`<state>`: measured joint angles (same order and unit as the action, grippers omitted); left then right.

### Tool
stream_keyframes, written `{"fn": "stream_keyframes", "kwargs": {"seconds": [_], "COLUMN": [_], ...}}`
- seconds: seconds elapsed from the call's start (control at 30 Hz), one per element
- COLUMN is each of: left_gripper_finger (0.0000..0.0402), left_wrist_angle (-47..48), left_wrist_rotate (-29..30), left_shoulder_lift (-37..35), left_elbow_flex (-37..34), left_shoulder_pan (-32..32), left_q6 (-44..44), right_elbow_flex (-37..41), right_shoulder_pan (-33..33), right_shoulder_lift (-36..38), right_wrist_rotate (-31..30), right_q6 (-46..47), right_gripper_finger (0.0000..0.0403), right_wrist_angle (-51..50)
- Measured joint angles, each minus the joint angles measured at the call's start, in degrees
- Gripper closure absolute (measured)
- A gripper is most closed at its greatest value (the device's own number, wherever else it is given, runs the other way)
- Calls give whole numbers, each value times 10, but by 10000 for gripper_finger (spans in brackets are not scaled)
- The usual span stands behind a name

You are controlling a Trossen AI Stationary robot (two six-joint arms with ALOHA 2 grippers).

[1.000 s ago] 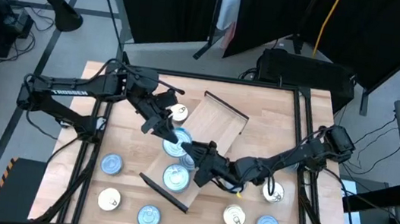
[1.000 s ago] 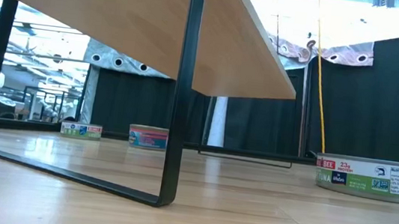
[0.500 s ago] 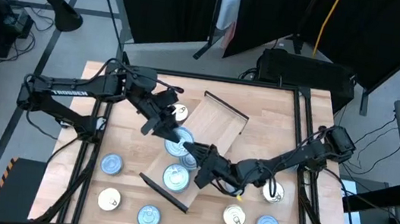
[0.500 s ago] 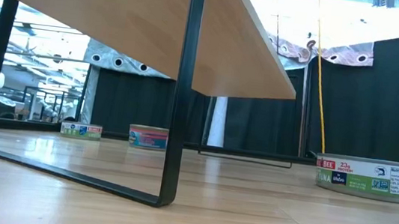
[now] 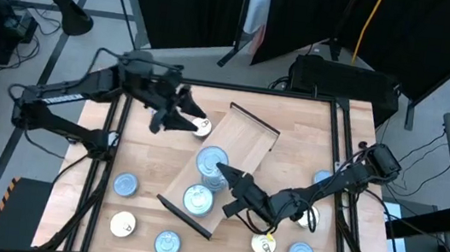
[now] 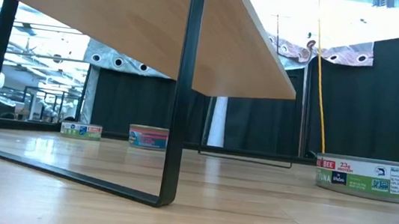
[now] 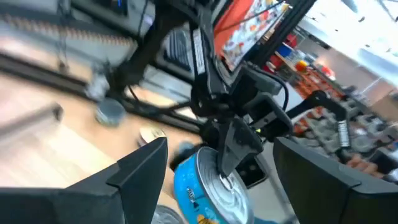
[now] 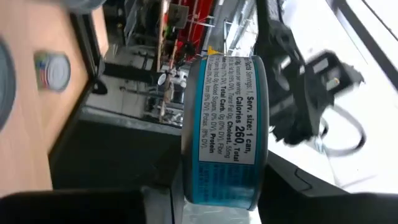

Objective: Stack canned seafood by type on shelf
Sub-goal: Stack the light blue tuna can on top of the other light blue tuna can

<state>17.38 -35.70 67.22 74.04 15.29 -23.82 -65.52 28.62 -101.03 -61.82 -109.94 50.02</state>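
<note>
Above the shelf (image 5: 244, 141), right fingers (image 5: 227, 176) clamp a blue tin (image 5: 213, 161); left fingers (image 5: 177, 113) spread wide.

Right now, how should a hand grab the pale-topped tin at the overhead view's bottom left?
Pinch the tin across its round side wall, coming straight down from above. It lies flat on the table, top up, with clear space around it, and its low wall offers little from the side.
</note>
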Motion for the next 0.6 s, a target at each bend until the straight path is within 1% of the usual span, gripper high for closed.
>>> {"fn": "stream_keyframes", "kwargs": {"seconds": [0.1, 0.17, 0.23, 0.3, 0.4, 0.47, 0.53, 0.6], "left_gripper_finger": [111, 111, 111, 111, 111, 111, 111, 111], "left_wrist_angle": [30, 54, 81, 103, 119, 122, 121, 120], "left_wrist_rotate": [32, 53, 71, 91, 117, 124, 125, 134], "left_shoulder_lift": [-31, -52, -74, -93, -116, -126, -132, -134], "left_elbow_flex": [0, 0, 0, 0, 0, 0, 0, 0], "left_shoulder_pan": [1, -1, -5, -10, -17, -20, -24, -26], "left_q6": [46, 68, 84, 96, 99, 103, 109, 113], "right_elbow_flex": [0, 3, 21, 41, 88, 127, 173, 214], "right_shoulder_pan": [13, 21, 31, 36, 44, 46, 46, 38], "right_shoulder_lift": [0, 3, 27, 68, 162, 222, 274, 320], "right_wrist_rotate": [-7, -13, -12, -11, -13, -12, -5, 39], "right_q6": [40, 62, 71, 83, 123, 187, 277, 366], "right_gripper_finger": [275, 275, 275, 275, 275, 275, 275, 272], "right_wrist_angle": [-2, -23, -56, -72, -62, -63, -101, -157]}}
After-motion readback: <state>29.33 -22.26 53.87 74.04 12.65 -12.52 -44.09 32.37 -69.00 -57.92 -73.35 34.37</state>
